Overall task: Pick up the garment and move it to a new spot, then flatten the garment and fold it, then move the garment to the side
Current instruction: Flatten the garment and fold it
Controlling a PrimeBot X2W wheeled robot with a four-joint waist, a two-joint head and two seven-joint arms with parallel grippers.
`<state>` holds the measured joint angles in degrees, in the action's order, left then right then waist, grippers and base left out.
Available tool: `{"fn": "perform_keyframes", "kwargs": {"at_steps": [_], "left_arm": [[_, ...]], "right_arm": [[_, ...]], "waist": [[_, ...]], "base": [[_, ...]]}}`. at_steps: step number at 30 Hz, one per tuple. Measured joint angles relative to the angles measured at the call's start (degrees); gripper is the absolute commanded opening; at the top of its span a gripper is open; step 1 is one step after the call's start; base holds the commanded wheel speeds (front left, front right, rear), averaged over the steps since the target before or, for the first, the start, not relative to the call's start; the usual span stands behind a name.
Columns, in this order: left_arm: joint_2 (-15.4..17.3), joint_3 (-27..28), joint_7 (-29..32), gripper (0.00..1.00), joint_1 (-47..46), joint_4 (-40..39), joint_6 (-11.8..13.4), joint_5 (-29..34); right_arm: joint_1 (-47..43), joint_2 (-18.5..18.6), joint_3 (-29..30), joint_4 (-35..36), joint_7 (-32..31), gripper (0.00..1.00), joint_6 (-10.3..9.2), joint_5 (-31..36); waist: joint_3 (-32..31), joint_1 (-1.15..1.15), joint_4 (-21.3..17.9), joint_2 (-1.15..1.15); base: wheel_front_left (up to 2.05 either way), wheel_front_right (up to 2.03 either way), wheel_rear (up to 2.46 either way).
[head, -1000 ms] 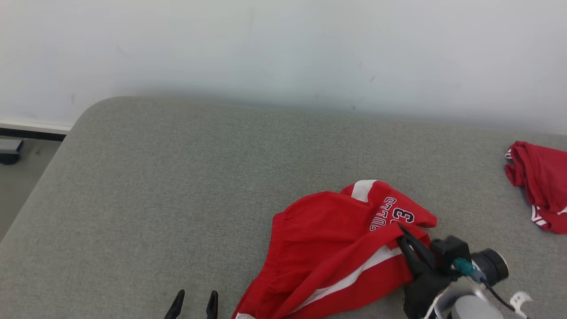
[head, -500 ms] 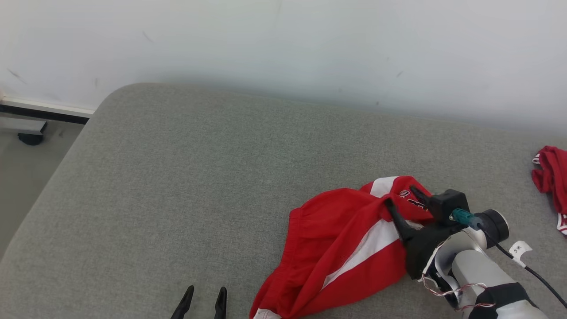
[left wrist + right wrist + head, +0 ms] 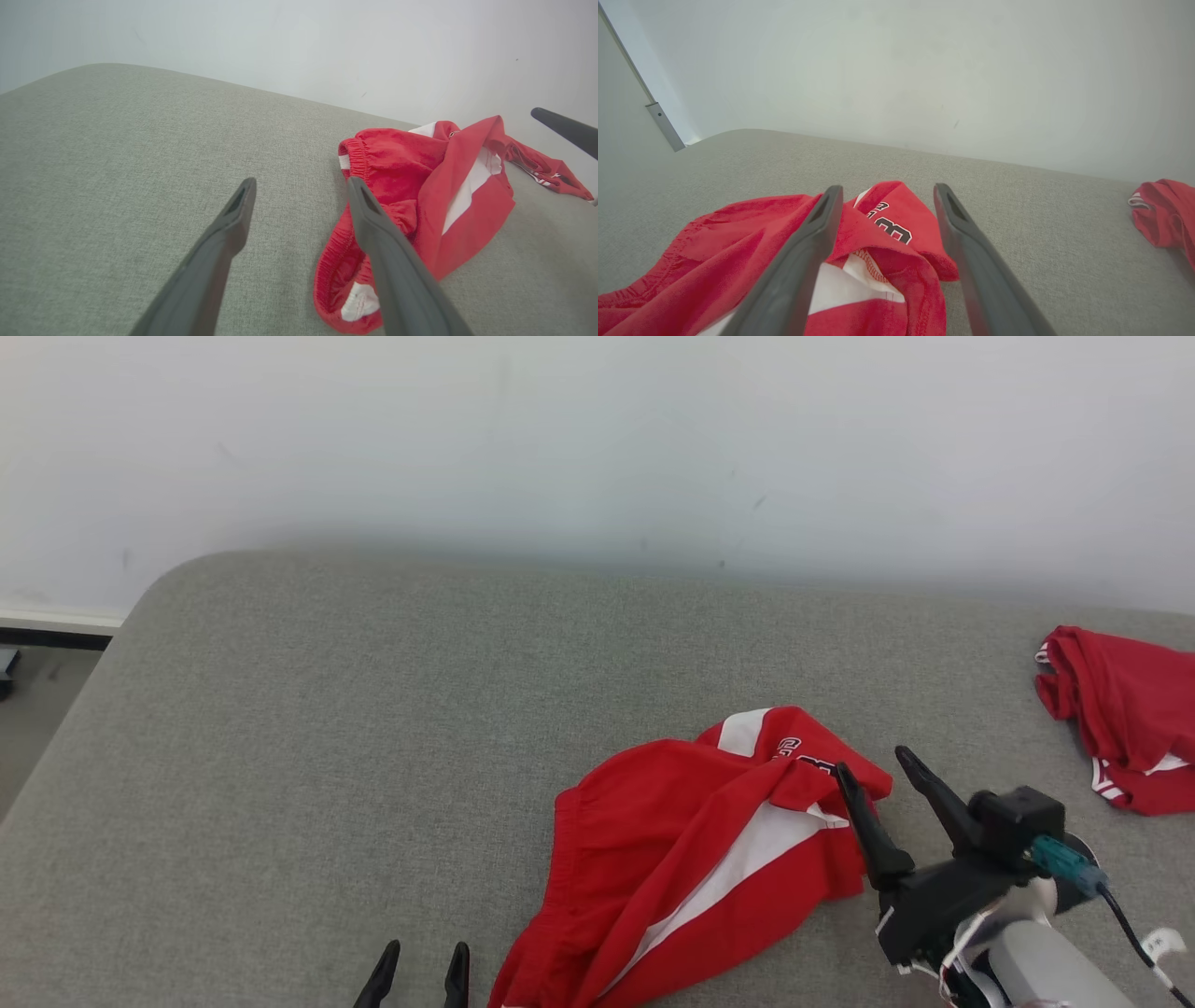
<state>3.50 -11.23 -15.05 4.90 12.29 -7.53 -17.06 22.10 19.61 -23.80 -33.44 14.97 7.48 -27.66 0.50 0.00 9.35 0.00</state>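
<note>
Right gripper (image 3: 870, 761) is moving with its fingers spread wide and nothing pinched between them. It's at the right-hand edge of the red shorts (image 3: 691, 840), tips pointing over the corner with the black-and-white number print. In the right wrist view that printed corner lies in the gap between the two fingers, lower down. The finger nearer the shorts overlaps the cloth edge in the head view, but I honestly can't tell if it's touching.

Left gripper (image 3: 425, 946) is spread open too, empty, just off the left side of the shorts by the elastic waistband end. From the left wrist cam one finger lines up over the waistband, the other is out over bare fabric.

The shorts themselves are down on the grey cushion (image 3: 373, 709), crumpled, not flat at all. One leg is flopped over so the white side stripe runs diagonally across the top, and the waistband is bunched up along the left.

Well off to the right of the shorts is a second red garment (image 3: 1120, 719), also in a heap. Behind the shorts the cushion runs up to a plain white wall (image 3: 597, 429).
</note>
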Motion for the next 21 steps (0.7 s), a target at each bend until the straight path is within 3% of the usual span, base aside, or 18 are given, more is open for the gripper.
{"fn": "perform_keyframes", "kwargs": {"at_steps": [3, 7, 14, 21], "left_arm": [[0.11, 0.01, 0.0, 1.0, 0.43, -0.09, 0.0, 0.0], [0.29, 0.02, 0.0, 1.0, 1.06, -0.16, 0.0, 0.0], [2.64, -4.09, 0.0, 1.0, 1.92, 0.98, 0.0, -0.16], [5.27, -9.66, 0.0, 1.0, 0.63, 3.98, 0.0, -0.97]], "right_arm": [[-5.49, -0.12, 3.46, 5.27, 0.01, 1.0, 0.0, 0.69], [-11.07, -0.98, 5.2, 7.12, 0.01, 1.0, 0.0, 2.64], [-11.24, -0.77, 3.97, 4.22, 0.01, 1.0, 0.0, 6.27], [-5.83, -0.96, 0.97, -1.74, 0.01, 1.0, 0.0, 9.27]], "waist": [[-0.5, 0.0, -0.29, 0.0], [-0.85, 0.0, -0.26, 0.0], [-0.4, 0.0, 0.13, 0.0], [0.44, 0.0, 0.93, 0.0]], "base": [[0.0, 0.0, 0.0], [0.0, 0.0, 0.0], [0.0, 0.0, 0.0], [0.0, 0.0, 0.0]]}}
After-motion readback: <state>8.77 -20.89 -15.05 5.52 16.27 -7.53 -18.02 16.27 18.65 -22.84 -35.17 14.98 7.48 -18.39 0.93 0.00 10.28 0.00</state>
